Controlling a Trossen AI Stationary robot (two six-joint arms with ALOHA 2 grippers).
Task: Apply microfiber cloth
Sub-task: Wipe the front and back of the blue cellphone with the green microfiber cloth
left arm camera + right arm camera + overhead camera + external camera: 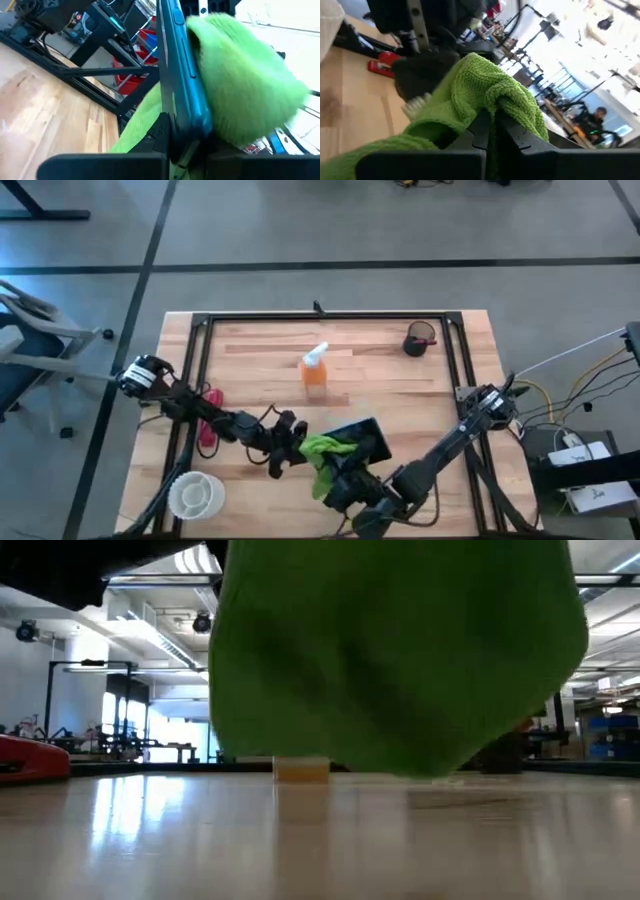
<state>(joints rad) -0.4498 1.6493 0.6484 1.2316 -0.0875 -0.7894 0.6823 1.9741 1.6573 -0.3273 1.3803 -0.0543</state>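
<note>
High view: microfiber cloth bunched at tablet, table front. Left wrist: left gripper clamps tablet edge. Right wrist: right gripper fingers closed w/ cloth pinched between.

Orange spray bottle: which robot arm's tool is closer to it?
Left. The left tool sits just below-left of the orange spray bottle; the right tool, holding the green cloth, is farther.
</note>
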